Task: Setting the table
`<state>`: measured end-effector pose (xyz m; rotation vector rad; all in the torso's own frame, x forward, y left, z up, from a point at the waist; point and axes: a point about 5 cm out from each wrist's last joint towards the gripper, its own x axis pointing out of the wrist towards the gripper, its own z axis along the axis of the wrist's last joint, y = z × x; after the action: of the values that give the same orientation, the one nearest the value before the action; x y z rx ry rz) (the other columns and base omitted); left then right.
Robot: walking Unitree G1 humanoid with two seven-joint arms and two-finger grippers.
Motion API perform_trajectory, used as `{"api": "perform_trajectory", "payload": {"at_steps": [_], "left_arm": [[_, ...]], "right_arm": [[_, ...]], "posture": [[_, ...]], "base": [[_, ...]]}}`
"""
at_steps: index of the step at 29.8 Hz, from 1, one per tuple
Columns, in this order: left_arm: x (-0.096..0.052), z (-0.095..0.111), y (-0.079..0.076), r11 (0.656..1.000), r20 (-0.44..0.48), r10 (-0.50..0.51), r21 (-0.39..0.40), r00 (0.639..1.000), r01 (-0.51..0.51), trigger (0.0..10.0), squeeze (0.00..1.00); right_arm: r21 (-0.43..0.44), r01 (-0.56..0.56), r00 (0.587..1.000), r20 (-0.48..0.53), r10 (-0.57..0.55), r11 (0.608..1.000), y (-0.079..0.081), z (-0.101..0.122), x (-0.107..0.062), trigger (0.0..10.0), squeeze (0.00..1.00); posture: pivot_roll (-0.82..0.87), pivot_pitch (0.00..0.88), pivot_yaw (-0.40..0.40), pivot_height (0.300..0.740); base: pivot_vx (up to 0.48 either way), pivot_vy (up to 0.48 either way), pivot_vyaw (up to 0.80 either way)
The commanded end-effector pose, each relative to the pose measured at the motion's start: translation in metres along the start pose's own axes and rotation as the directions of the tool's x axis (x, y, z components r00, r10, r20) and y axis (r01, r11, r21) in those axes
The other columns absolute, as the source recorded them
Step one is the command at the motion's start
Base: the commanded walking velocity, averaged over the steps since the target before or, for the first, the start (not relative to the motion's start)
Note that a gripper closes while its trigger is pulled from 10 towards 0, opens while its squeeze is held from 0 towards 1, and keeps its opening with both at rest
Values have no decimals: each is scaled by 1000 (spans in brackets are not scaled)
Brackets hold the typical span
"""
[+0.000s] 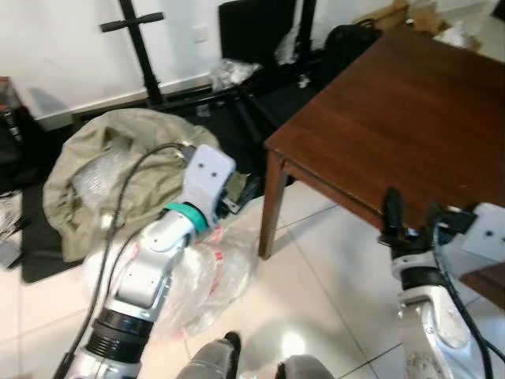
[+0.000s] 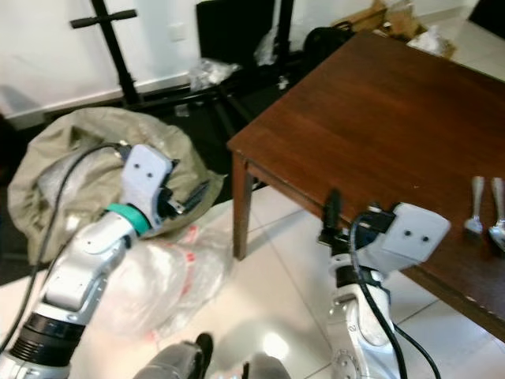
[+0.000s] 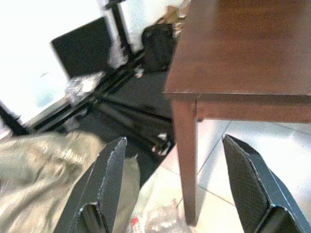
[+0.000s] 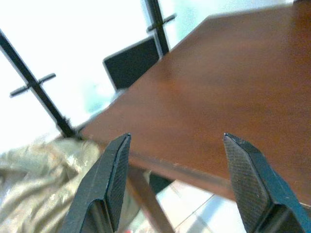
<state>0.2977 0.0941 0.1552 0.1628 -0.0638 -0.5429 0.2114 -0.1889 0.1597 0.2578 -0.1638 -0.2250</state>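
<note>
A dark brown wooden table stands ahead on my right, its near corner leg on the white tiles. A metal fork and a spoon lie close to its near edge at the far right. My right gripper is held up just in front of that edge, open, with nothing between its fingers. My left gripper is raised over the floor to the left of the table leg. It is open and empty too, and its fingers point towards the table corner.
An olive-green cloth bundle and a clear plastic bag lie on the floor under my left arm. Black stands, a black case and a black bag line the wall. Cardboard boxes sit behind the table.
</note>
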Motion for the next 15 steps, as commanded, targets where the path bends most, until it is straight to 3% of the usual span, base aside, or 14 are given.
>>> {"api": "perform_trajectory", "payload": {"at_steps": [1, 15], "left_arm": [[0, -3, -2, 1000, -17, -4, 6, 1000, 4, 10000, 0], [-1, -4, -2, 1000, -23, -5, 8, 1000, 5, 10000, 0]], "right_arm": [[9, -3, 1000, -6, 3, 1000, 1, -1, -1, 10000, 0], [20, -23, 1000, -7, 23, 1000, 4, -1, -2, 10000, 0]], "posture": [[-59, 0, 72, 740], [-56, 0, 75, 740]], "base": [[0, 0, 775], [0, 0, 775]]}}
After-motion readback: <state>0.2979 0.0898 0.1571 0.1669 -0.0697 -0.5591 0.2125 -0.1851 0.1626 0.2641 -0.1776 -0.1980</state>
